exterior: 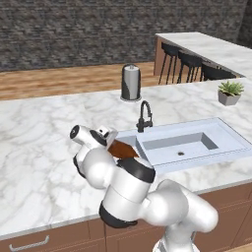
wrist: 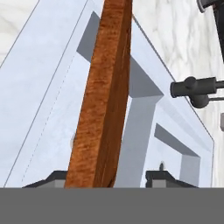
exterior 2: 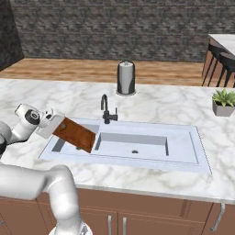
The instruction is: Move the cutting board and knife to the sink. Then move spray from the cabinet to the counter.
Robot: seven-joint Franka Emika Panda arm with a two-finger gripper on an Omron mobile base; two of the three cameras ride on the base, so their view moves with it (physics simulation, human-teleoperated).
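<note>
The cutting board (exterior 2: 75, 134) is tilting into the sink (exterior 2: 183, 158) at left-centre — the gripper (wrist: 104, 178) is standing spread around it; knife and spray are still waiting.

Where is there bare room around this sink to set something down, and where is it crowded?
Free: the counter left of the faucet, the stretch between the paper towel holder and the potted plant, and the sink basin's right part. Crowded: the sink's left end, where the cutting board tilts at the gripper.
</note>
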